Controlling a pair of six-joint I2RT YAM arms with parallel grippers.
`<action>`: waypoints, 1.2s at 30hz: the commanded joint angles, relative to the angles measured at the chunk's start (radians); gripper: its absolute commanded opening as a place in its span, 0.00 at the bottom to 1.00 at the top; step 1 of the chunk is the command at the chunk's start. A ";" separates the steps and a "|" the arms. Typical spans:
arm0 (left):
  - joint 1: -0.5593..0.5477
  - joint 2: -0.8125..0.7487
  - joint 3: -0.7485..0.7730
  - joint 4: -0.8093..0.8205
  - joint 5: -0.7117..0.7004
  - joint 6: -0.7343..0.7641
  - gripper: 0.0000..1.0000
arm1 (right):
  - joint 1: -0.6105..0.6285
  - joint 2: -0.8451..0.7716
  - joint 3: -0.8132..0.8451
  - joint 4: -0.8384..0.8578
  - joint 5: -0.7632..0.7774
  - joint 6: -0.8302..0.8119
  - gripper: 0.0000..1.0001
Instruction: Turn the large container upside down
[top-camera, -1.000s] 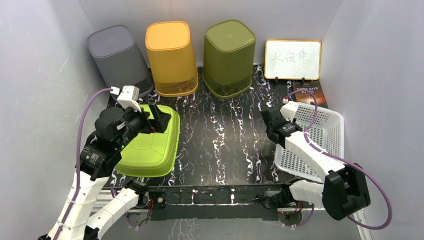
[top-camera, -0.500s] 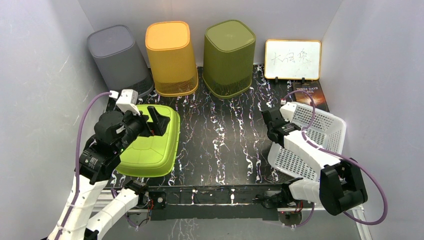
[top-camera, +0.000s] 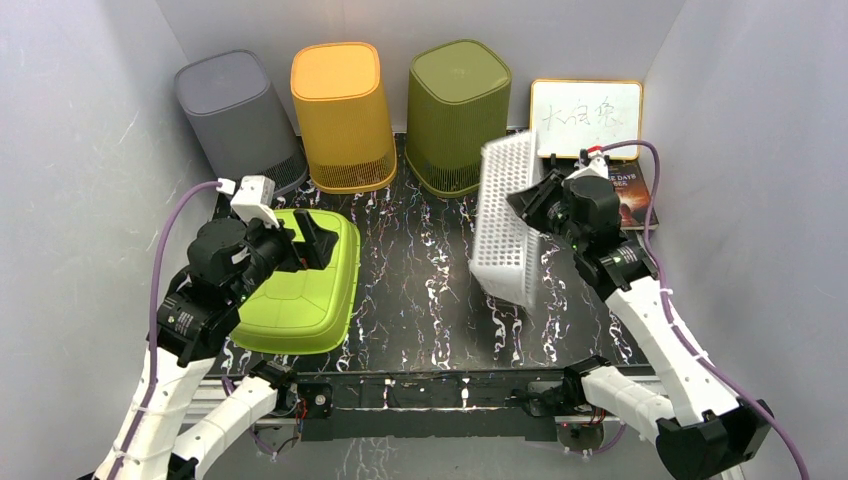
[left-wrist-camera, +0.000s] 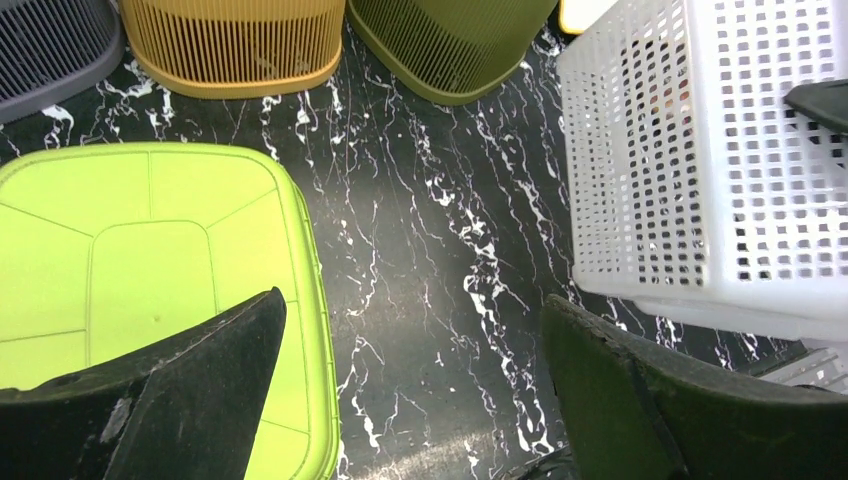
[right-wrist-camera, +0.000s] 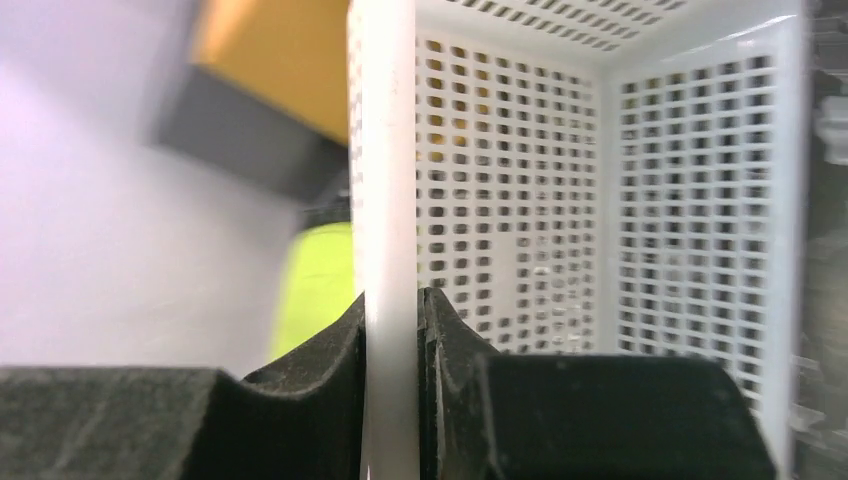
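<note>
The large container is a white perforated basket (top-camera: 503, 222) (left-wrist-camera: 700, 150) (right-wrist-camera: 520, 180). It hangs above the middle-right of the table, tipped on its side, with its bottom facing left and its opening turned toward the right arm. My right gripper (top-camera: 537, 200) (right-wrist-camera: 392, 300) is shut on the basket's rim, which runs straight up between the black pads. My left gripper (top-camera: 315, 240) (left-wrist-camera: 410, 310) hovers open over the right edge of a lime-green tub, holding nothing.
The lime-green tub (top-camera: 300, 290) (left-wrist-camera: 130, 250) lies upside down at the left. Grey (top-camera: 235, 115), orange (top-camera: 343, 115) and olive (top-camera: 458, 115) bins stand inverted along the back. A small whiteboard (top-camera: 585, 118) and a book (top-camera: 628, 196) sit at the back right.
The right arm closed on the basket's rim, then lifted it off the right side of the table and swung it up and left onto its side. The left arm barely moved.
</note>
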 joint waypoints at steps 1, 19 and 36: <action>-0.003 0.010 0.082 -0.025 -0.017 0.013 0.98 | 0.025 -0.036 -0.034 0.428 -0.300 0.283 0.00; -0.003 0.048 0.223 -0.088 -0.035 0.015 0.98 | 0.412 0.310 -0.215 1.282 -0.179 0.525 0.00; -0.003 0.034 0.149 -0.079 -0.053 0.024 0.98 | 0.246 0.340 -0.681 1.262 -0.100 0.695 0.00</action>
